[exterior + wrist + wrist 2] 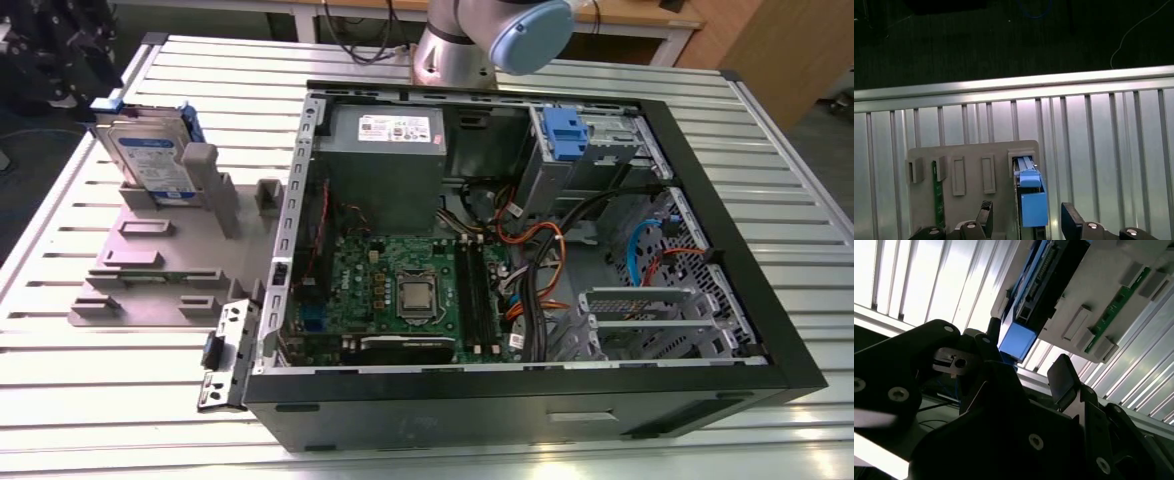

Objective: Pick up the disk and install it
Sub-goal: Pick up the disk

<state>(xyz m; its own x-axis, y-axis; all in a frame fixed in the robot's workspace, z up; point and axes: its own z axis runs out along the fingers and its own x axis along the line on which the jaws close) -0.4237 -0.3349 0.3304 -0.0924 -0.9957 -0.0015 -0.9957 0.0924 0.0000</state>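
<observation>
Gripper (1028, 221) is spread wide and holds nothing. In the first wrist view its fingertips (985, 214) sit one on each side of the disk (1030, 192), with a gap on both sides and no contact visible. Disk stands on edge in a slot at one end of the grey fixture (971, 155), blue side rail up toward the camera. Second wrist view agrees: gripper (1028, 356) open, disk (1041, 277) seated in the fixture (1099, 280), its blue end tab seen between the fingers (1064, 380). A green board (938, 197) stands in another slot of the fixture, well apart from the disk. Exterior view: disk (144, 150) upright at the far end of the fixture (147, 290), which lies on the slatted metal table (120, 400), to the exterior view's left of the open computer case (534, 395). Inside the case is a drive cage (567, 140) with a blue latch, near the grey box (384, 150) with a white sticker. Arm (487, 40) stands behind the case.
</observation>
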